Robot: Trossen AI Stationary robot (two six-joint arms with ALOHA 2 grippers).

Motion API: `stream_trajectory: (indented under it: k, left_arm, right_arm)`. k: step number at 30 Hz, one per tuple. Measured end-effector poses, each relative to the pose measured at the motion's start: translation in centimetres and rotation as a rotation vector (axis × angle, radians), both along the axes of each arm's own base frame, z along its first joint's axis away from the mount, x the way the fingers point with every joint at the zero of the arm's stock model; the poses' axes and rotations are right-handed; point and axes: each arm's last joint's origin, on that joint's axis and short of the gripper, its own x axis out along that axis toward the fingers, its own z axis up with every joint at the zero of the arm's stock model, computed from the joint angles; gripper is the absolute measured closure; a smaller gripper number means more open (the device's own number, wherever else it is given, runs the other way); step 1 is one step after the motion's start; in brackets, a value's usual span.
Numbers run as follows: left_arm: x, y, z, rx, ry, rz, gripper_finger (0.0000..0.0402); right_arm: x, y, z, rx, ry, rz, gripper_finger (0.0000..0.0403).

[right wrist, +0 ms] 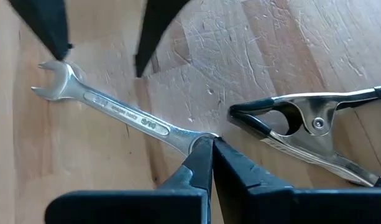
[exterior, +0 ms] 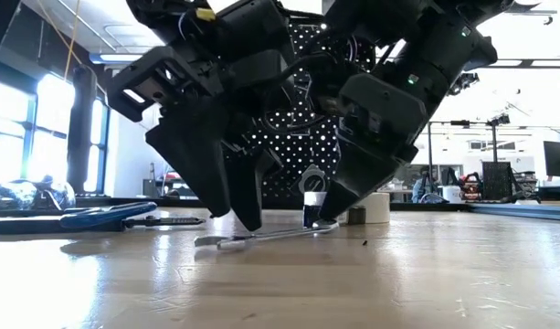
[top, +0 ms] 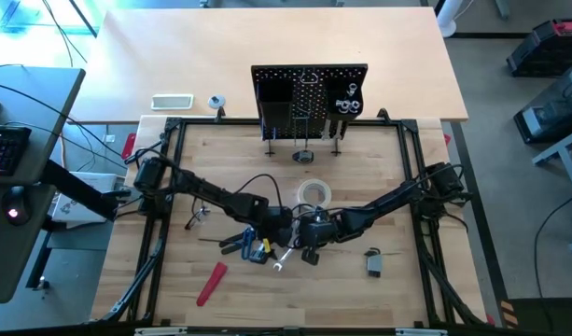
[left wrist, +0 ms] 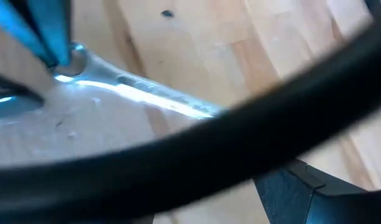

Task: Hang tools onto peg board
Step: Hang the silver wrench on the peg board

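A: Reading across the desk [top: 379, 187] from the left: a red-handled tool [top: 211, 283], then blue-handled pliers [top: 248, 243].

B: And the left hand [right wrist: 97, 43]?

A: Fingers spread, tips down along one side of the wrench [right wrist: 125, 115], toward its open-jawed end. The wrench lies flat on the wood.

B: The right hand [right wrist: 210, 155]?

A: Fingers pressed together, tips meeting at the wrench's other end. A silver spring clamp [right wrist: 314, 134] lies just beside. The peg board [top: 309, 93] stands upright at the far edge.
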Motion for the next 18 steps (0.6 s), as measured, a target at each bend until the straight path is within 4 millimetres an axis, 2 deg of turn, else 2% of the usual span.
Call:
stream_trajectory:
  k: [6,18]
  left_arm:
    - [-0.08,-0.93,0.07,-0.013,-0.004,-0.007,0.0183]
    - [-0.07,-0.84,0.06,-0.009,-0.002,-0.001,0.0183]
  right_arm:
    - [-0.09,-0.03,-0.03,-0.009,0.009,0.010,0.0391]
    - [-0.17,0.89,0.07,-0.013,-0.014,0.067,0.0391]
